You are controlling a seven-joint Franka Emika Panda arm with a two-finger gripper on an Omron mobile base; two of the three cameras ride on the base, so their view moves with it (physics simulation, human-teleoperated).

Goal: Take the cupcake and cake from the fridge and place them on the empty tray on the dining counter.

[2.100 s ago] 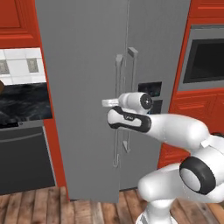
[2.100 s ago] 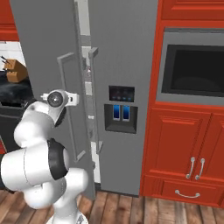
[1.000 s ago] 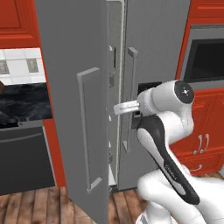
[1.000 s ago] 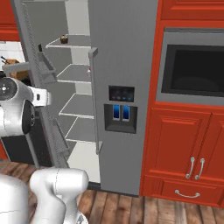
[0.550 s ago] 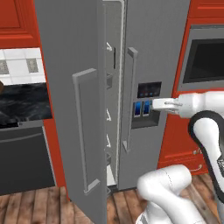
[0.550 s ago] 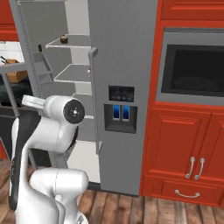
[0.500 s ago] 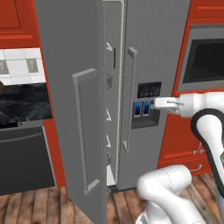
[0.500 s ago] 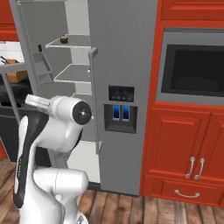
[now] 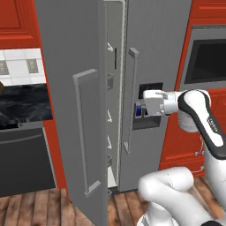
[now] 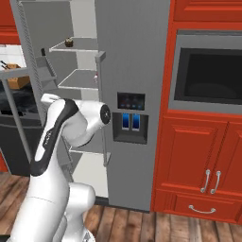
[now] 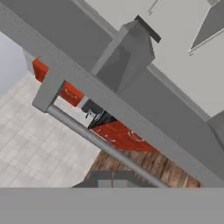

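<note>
Nearest the base, the clenched, empty gripper point(image 9: 143, 102) hangs before the tall grey fridge point(image 10: 137, 61) with its left door swung open, and far back on an upper white shelf sits the tiny brown cupcake point(image 10: 69, 42).

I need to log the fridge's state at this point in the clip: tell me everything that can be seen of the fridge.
The fridge is a tall grey stainless-steel unit between red cabinets. Its left door is swung open and has a long vertical bar handle; the right door is shut and carries a dispenser panel with a blue-lit recess. White shelves show inside, and a small cupcake sits on the upper one. The gripper hangs shut before the dispenser, not gripping any handle.
</note>
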